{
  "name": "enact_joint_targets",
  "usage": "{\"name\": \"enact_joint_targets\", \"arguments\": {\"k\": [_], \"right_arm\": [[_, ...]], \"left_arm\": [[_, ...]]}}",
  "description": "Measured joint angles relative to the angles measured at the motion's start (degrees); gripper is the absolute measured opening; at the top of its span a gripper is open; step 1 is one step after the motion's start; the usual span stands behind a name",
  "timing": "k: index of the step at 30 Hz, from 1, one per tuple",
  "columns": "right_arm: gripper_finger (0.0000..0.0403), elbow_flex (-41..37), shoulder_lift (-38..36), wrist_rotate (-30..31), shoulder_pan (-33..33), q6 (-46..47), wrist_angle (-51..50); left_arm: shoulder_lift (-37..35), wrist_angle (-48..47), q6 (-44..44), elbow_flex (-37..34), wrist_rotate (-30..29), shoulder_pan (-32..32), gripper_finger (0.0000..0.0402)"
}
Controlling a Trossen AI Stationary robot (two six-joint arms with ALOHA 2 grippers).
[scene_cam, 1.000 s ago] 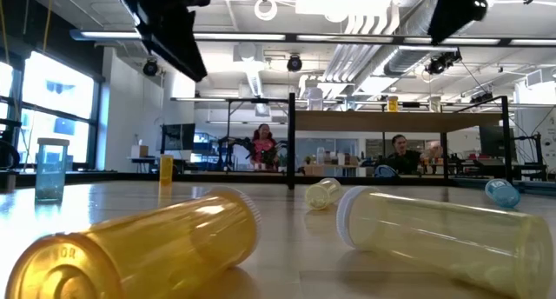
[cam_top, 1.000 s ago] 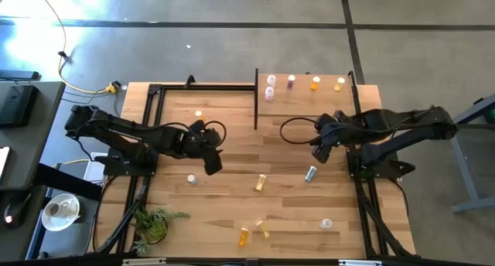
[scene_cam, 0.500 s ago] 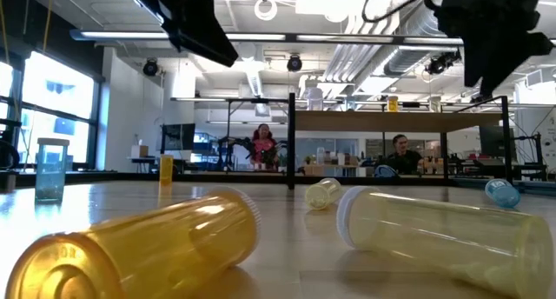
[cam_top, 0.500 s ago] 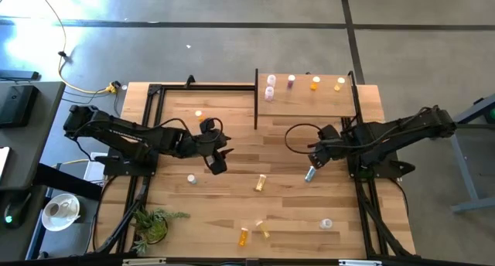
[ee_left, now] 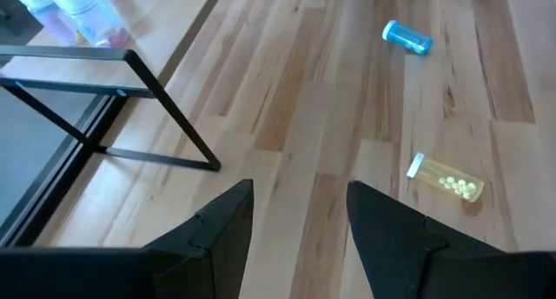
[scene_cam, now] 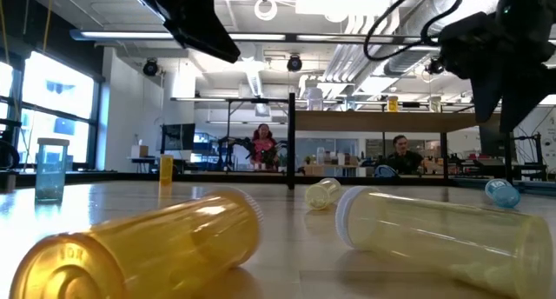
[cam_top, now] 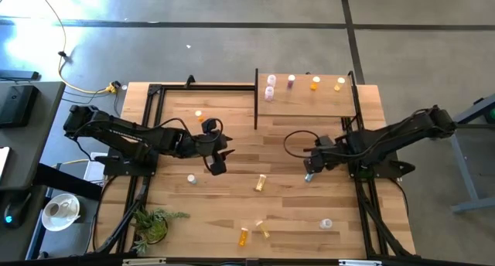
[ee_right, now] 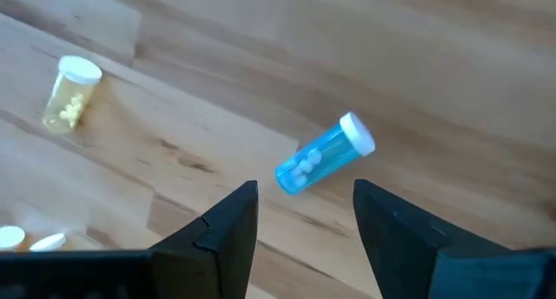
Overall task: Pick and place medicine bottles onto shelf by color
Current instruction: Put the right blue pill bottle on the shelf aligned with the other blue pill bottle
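- Our right gripper point(ee_right: 300, 216) hangs just above the blue bottle point(ee_right: 323, 155), jaws apart and empty; that bottle lies on its side on the tabletop point(cam_top: 232, 192), askew to the gap between the fingers; if we close on it at this slant, one finger may strike first and roll it away, or we may pinch only the white cap.
- Our left gripper point(ee_left: 295, 221) hovers near mid-table with jaws apart and nothing between them; the yellow bottle point(ee_left: 445, 180) lies on its side ahead of it, well apart; both arms reach towards the middle, so if we send them for neighbouring bottles their paths could cross.
- The shelf point(cam_top: 305, 104) sits at the far right of the table, already carrying a few upright bottles: pinkish ones point(cam_top: 270, 86) at one end, an orange one point(cam_top: 315, 83) further along; setting a new bottle down too close could topple these, and we would lose the colour grouping.
- The black post point(cam_top: 256, 96) at the shelf's edge stands between the left arm and the shelf; a low carry could clip it.
- More bottles lie scattered near the table's front, one orange point(cam_top: 244, 236); from above we cannot quite tell the colour of the pale one point(cam_top: 326, 223), so we might sort it wrongly.
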Motion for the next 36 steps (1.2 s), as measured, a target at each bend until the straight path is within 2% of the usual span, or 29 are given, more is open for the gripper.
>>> {"name": "enact_joint_targets", "arguments": {"k": [11, 20, 25, 36], "right_arm": [[0.0181, -3.8, 1.9, -0.1, 0.7, 6.8, 3.7], [0.0181, -3.8, 8.0, 0.4, 3.5, 11.8, 5.9], [0.0181, -3.8, 11.1, 2.6, 4.4, 14.7, 7.6], [0.0181, -3.8, 16.6, 2.2, 4.5, 18.8, 11.2]], "left_arm": [[0.0, -0.1, 2.0, 0.0, -0.1, 0.0, 0.0175], [0.0, 0.3, 2.4, 0.0, -0.2, 0.0, 0.0175], [0.0, 0.3, 2.4, 0.0, -0.2, 0.0, 0.0175], [0.0, 0.2, 4.3, 0.0, -0.2, 0.0, 0.0175]]}}
